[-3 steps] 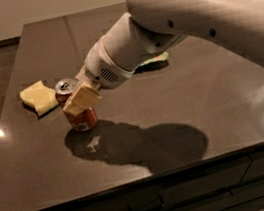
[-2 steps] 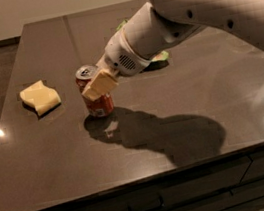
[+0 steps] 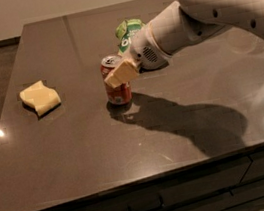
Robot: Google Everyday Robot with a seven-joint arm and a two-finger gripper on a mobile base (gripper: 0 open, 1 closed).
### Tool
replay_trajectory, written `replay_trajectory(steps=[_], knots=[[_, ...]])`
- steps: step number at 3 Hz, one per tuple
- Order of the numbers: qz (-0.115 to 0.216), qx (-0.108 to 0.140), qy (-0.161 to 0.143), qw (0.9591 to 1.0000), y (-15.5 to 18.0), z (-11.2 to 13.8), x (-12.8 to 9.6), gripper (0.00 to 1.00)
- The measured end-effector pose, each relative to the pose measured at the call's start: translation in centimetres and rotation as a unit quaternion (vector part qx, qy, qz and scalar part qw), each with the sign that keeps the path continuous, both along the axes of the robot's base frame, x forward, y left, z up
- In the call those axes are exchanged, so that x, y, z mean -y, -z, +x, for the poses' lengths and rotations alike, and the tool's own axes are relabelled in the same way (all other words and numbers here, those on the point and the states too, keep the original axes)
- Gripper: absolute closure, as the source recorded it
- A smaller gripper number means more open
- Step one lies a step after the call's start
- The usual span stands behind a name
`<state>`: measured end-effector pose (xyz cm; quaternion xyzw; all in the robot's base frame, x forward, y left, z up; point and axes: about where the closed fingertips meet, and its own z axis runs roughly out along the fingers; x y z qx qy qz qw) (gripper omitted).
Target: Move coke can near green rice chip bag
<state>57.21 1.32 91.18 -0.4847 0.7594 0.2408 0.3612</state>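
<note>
1. The gripper [image 3: 116, 73] is clamping the coke can [image 3: 118, 90] around its upper half, with one tan finger [image 3: 122, 71] pressing across the front of the red label.
2. In that grip the can is travelling right and toward the far side of the desk [image 3: 79, 152]. It is leaving behind its spot just beside the pale yellow sponge [image 3: 40, 97], which is now lying well apart on the left.
3. The can is standing upright and closing on the green rice chip bag [image 3: 128, 30], which is lying just behind it to the right. The carry is probably nearing its end, with setting down and letting go yet to come.
4. The white arm [image 3: 216, 6] is reaching in from the upper right and covering the bag's lower and right portions, so the true gap between can and bag is proving hard to judge.
5. The second finger is hiding behind the can. The arm's dark shadow is pooling at the can's base, so whether it is touching the desk cannot be told.
</note>
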Motion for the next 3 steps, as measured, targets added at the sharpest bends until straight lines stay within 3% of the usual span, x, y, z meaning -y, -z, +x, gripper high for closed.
replay_trajectory(steps=[1,3], knots=[[0.008,0.009,0.024,0.9996,0.0,1.3,1.8,0.84],[0.007,0.037,0.046,0.9982,-0.5,2.4,3.6,0.37]])
